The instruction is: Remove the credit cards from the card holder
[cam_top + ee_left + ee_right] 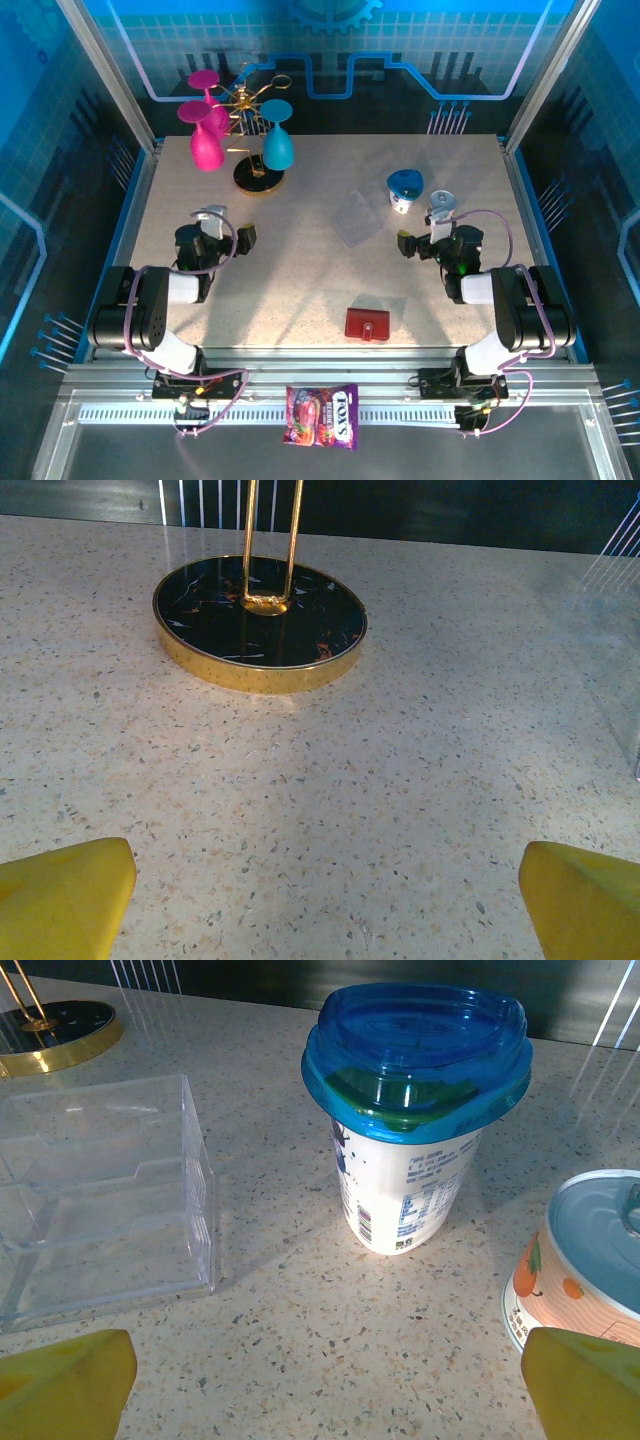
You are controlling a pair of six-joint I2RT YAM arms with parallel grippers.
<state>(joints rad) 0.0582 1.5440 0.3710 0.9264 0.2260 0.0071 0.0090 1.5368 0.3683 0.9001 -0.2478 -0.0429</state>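
Note:
The card holder (367, 323) is a small red wallet lying closed and flat near the table's front edge, between the two arms. The credit cards are hidden from view. My left gripper (243, 238) hovers at the left middle of the table, far from the wallet. It is open, its yellow fingertips (65, 900) wide apart over bare tabletop. My right gripper (406, 243) sits at the right middle, behind the wallet. It is open too, with nothing between its yellow fingertips (585, 1385).
A gold stand (258, 175) with pink and blue glasses stands at the back left, its base (260, 620) ahead of the left gripper. A clear plastic box (100, 1200), a blue-lidded cup (415, 1110) and a tin can (590, 1260) face the right gripper. A candy bag (322, 415) lies off the table's front.

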